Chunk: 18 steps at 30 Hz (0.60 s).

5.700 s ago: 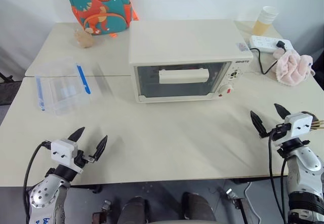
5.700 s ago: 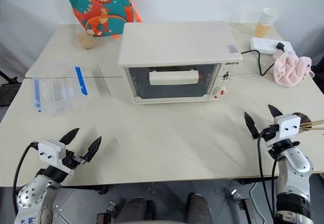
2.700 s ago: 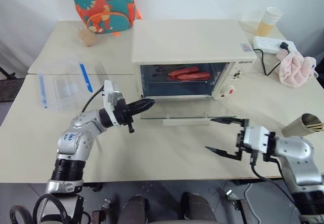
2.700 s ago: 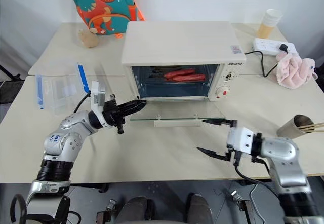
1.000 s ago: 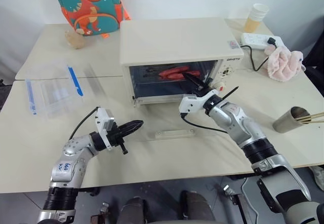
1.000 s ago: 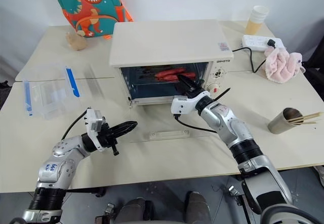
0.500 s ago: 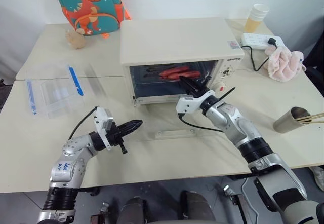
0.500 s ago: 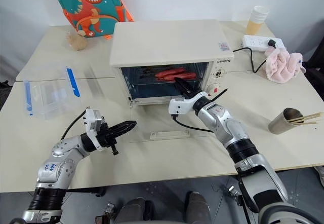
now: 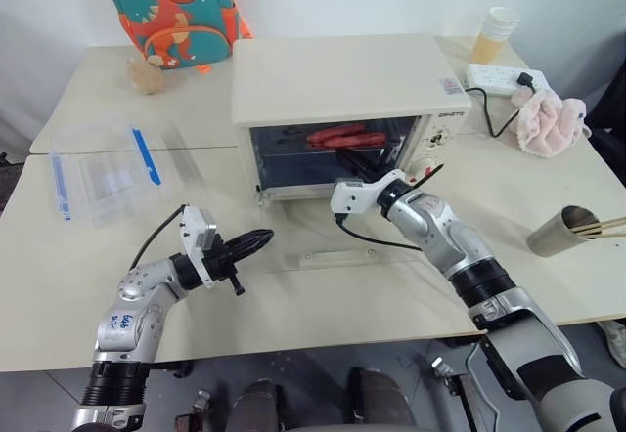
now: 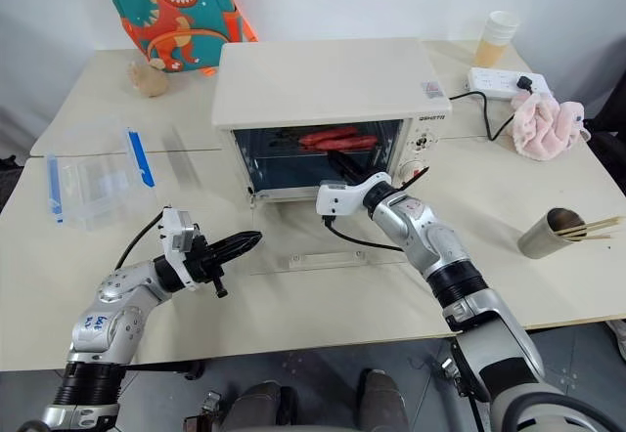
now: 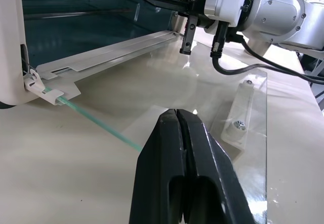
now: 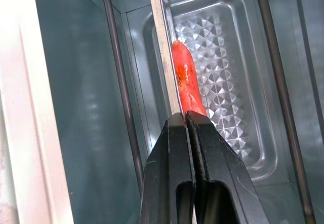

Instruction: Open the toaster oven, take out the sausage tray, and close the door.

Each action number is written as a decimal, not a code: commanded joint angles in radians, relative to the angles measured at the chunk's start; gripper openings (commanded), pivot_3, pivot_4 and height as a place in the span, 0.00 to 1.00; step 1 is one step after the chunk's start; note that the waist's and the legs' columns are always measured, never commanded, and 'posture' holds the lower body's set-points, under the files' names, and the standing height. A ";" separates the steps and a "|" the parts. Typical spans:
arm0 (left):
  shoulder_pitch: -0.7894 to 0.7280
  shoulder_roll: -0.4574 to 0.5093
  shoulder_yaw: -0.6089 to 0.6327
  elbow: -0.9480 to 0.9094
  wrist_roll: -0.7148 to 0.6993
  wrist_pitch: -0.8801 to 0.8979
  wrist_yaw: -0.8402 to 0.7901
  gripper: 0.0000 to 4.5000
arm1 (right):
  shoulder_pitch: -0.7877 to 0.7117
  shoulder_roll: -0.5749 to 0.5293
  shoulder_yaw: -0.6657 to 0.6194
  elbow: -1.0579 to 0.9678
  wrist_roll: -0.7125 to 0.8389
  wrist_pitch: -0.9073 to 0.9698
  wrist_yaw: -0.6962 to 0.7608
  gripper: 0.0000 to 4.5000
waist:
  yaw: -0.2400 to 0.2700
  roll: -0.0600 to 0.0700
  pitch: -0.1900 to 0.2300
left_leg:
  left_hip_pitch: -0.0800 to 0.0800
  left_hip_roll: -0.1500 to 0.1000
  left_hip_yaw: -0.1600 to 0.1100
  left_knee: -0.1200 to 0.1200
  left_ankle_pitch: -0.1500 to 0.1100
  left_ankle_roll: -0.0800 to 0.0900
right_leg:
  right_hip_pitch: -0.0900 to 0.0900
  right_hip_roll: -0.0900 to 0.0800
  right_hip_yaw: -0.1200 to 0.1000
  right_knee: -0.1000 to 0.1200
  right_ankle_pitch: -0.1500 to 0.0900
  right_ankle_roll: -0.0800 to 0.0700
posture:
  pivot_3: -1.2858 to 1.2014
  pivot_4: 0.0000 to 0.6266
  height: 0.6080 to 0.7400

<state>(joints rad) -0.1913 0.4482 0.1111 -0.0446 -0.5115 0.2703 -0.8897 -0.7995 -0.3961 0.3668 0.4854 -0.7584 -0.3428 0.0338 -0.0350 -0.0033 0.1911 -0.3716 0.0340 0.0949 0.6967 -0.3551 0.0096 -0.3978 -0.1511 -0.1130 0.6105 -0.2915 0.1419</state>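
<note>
Change: right tool [image 12: 185,120] has pinched together since a second ago, when its black fingers stood apart at the oven mouth; left tool unmoved.
Oven: large boxy cream-white toaster oven [image 9: 342,80], upper centre of the head views, on the cream worktop [image 9: 323,305].
Door: clear glass panel with a long cream bar handle [image 9: 337,256], swung fully down, lying flat on the worktop in front of the oven.
Tray: rectangular silver embossed metal sausage tray [image 12: 223,77] inside the oven cavity, carrying long red sausages [image 9: 344,137].
Right tool: reaches into the oven opening at centre frame; fingers brought tight together on the tray's thin front rim, one sausage end just beyond the tips.
Left tool [image 9: 256,241]: lower left of centre, fingers pressed fully together, holding nothing, tips at the left edge of the lowered glass.
Box: clear plastic box with blue clips [image 9: 98,173], left.
Backpack: teal dinosaur backpack [image 9: 171,12], upper left.
Right side: paper cup [image 9: 497,33], white power strip [image 9: 504,78], pink cloth [image 9: 548,124], cup with sticks [image 9: 567,232].
</note>
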 commanded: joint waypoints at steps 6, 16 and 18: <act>0.004 -0.004 0.060 -0.031 -0.069 0.011 0.002 0.00 | -0.035 0.000 -0.005 -0.026 0.033 -0.005 0.005 0.01 | -0.003 0.000 0.000 | 0.000 0.000 0.000 0.000 0.000 0.000 | 0.000 0.000 0.000 0.000 0.000 0.000 | 0.52 0.24 1.00; 0.038 0.105 0.232 -0.118 -0.218 0.146 0.012 0.58 | 0.136 -0.077 -0.029 -0.294 0.084 -0.031 0.087 0.00 | -0.003 0.000 0.000 | 0.000 0.000 -0.002 -0.004 0.000 -0.001 | -0.001 0.000 0.000 -0.001 0.000 0.000 | 0.52 0.24 1.00; 0.055 0.120 0.239 -0.132 -0.225 0.160 0.006 0.70 | 0.183 -0.088 -0.037 -0.356 0.097 -0.024 0.114 0.00 | -0.002 0.000 0.000 | 0.000 0.000 -0.002 -0.004 0.000 -0.001 | -0.001 0.000 0.000 -0.002 0.000 0.000 | 0.52 0.24 1.00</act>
<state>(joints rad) -0.1505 0.5571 0.3307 -0.1399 -0.7078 0.4198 -0.8753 -0.6316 -0.4754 0.3482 0.2189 -0.6940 -0.3527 0.1316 -0.0368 -0.0032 0.1912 -0.3713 0.0343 0.0925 0.6925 -0.3555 0.0089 -0.3987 -0.1510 -0.1132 0.6085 -0.2915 0.1419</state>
